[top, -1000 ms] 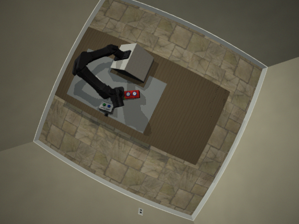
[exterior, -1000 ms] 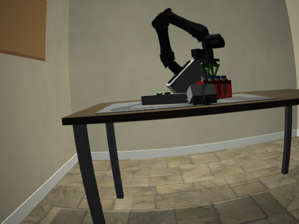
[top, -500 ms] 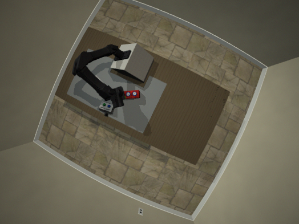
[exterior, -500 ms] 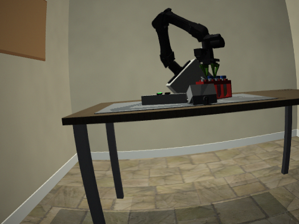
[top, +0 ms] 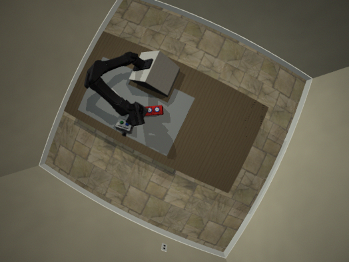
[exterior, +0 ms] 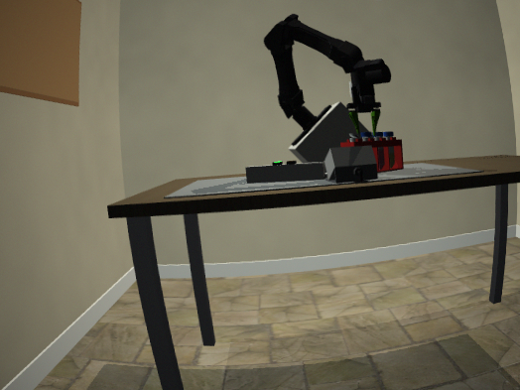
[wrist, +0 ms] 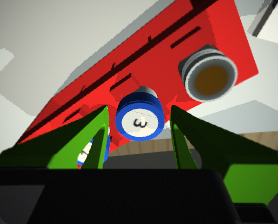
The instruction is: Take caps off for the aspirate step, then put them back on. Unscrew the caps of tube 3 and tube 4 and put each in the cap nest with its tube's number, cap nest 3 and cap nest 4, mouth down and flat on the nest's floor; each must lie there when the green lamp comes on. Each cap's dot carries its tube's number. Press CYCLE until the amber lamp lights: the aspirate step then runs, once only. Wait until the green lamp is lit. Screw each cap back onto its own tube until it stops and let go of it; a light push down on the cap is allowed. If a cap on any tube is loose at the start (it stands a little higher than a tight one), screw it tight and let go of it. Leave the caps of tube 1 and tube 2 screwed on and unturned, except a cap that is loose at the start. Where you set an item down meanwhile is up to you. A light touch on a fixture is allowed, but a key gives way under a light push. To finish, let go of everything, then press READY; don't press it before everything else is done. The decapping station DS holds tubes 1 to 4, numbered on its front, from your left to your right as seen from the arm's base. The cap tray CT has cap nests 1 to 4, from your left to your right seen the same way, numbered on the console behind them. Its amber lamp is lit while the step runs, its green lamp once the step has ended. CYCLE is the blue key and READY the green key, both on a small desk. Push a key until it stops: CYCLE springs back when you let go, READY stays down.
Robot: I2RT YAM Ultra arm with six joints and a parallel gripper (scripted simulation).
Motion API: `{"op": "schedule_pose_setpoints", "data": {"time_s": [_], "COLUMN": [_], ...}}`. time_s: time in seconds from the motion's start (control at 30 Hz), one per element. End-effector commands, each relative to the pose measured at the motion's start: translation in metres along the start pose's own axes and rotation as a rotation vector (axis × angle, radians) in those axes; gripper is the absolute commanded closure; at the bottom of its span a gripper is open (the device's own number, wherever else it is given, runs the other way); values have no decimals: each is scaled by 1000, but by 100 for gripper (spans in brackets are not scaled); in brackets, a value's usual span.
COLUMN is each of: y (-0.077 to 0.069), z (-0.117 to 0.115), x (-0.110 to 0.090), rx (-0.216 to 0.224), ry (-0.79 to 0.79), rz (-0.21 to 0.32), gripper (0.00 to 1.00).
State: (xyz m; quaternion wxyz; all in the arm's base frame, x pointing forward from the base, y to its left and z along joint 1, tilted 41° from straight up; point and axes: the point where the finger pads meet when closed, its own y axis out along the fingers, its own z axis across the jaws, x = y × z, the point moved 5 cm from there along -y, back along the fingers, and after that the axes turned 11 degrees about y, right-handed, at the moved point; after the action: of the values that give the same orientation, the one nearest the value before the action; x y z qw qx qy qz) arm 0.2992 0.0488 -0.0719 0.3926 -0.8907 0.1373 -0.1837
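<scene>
Reading "3", the blue cap [wrist: 139,118] sits between the hand's [wrist: 139,131] parted fingers.

Top view: camera high overhead, looking straight down, far off; whole room floor and the table [top: 213,139] fit in frame, turned diagonally. Exterior view: camera low, just above tabletop height, off one table [exterior: 298,198] corner, looking across the top toward the back wall; middle distance. Wrist view: camera on the arm's last link, looking along the green fingers, very near the red decapping station [wrist: 165,55]. All three views share that station [top: 154,110] [exterior: 387,154]; top and exterior also share the arm [top: 106,89] [exterior: 318,40].
</scene>
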Motion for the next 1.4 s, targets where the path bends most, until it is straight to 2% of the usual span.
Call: {"op": "schedule_pose_setpoints", "data": {"time_s": [0.0,0.1,0.13,0.17,0.2,0.33,0.43,0.53,0.63,0.7,0.8,0.83,0.87,0.93,1.0,1.03,1.07,1.3,1.33,1.37], "y": [-3,-3,-3,-3,-3,-3,-3,-3,-3,-3,-3,-3,-3,-3,-3,-3,-3,-3,-3,-3], "z": [1,1,1,1,1,1,1,1,1,1,1,1,1,1,1,1,1,1,1,1], "x": [1,1,1,1,1,1,1,1,1,1,1,1,1,1,1,1,1,1,1,1], "rx": [6,5,5,5,5,4,4,3,2,1,1,0,0,-1,-1,-1,-1,-1,-1,-1], "ry": [-255,-422,-422,-505,-505,-755,-755,-997,-1088,-1236,-1338,-1422,-1422,-1572,-1572,-1672,-1693,-1693,-1693,-1693], "rz": [-9,-10,-10,-10,-10,-11,-11,-11,-11,-11,-12,-12,-12,-12,-12,-12,-12,-12,-12,-12], "gripper": [51,51,51,51,51,51,51,51,51,51,51,51,51,51,51,51,51,51,100,100]}}
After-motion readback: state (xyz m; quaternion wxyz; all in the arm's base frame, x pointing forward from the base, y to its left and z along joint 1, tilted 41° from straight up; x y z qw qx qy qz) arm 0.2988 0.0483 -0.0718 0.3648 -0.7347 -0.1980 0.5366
